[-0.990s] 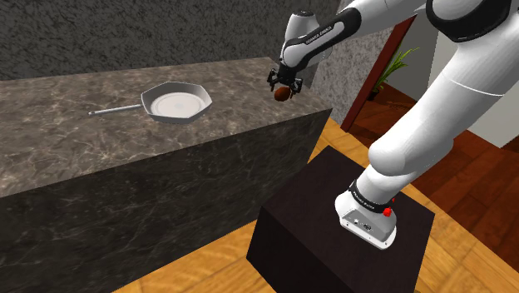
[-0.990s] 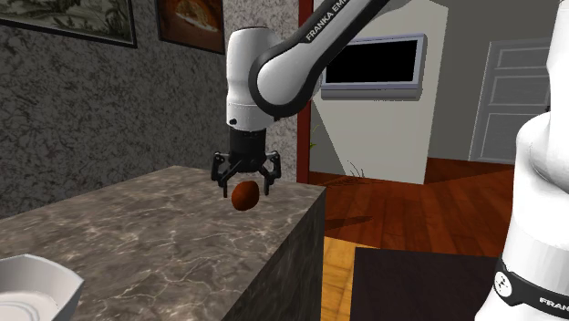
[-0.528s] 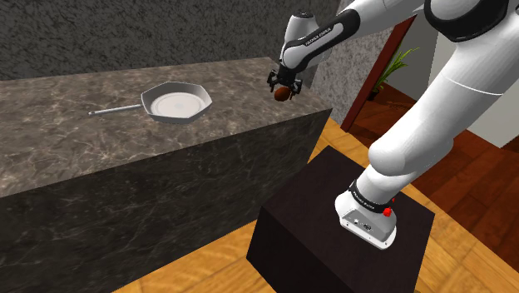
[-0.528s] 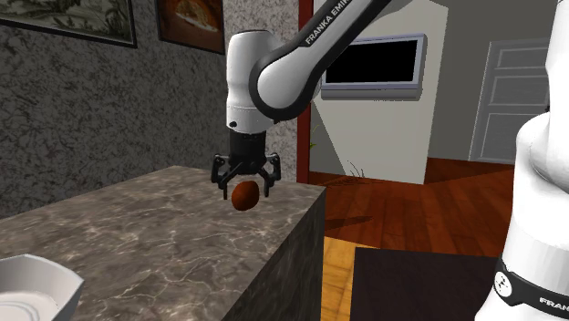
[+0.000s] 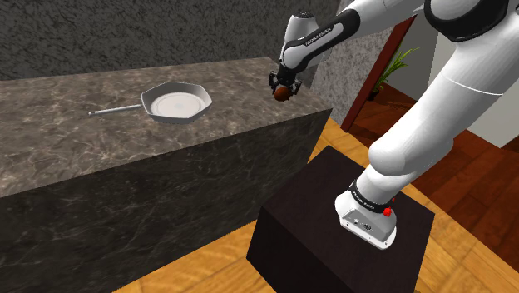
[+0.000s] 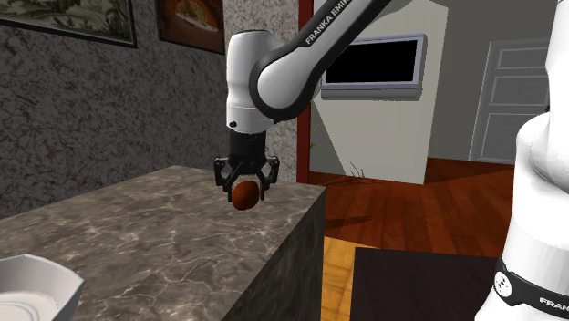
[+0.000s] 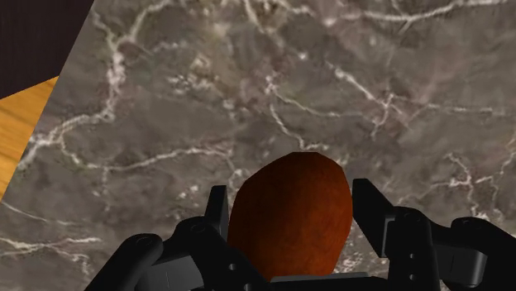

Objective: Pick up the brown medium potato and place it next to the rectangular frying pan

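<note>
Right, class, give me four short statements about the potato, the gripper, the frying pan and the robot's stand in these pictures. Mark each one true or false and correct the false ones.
1. The all-black gripper clasps the brown rounded potato between its fingers. True.
2. The potato lies inside the grey angular frying pan. False: the pan holds nothing and sits well apart from the potato, towards the shoulder view's left.
3. The pan stands on the dark veined marble counter. True.
4. The arm is mounted on a white box. False: its stand is a dark box on the wooden floor beside the counter.
</note>
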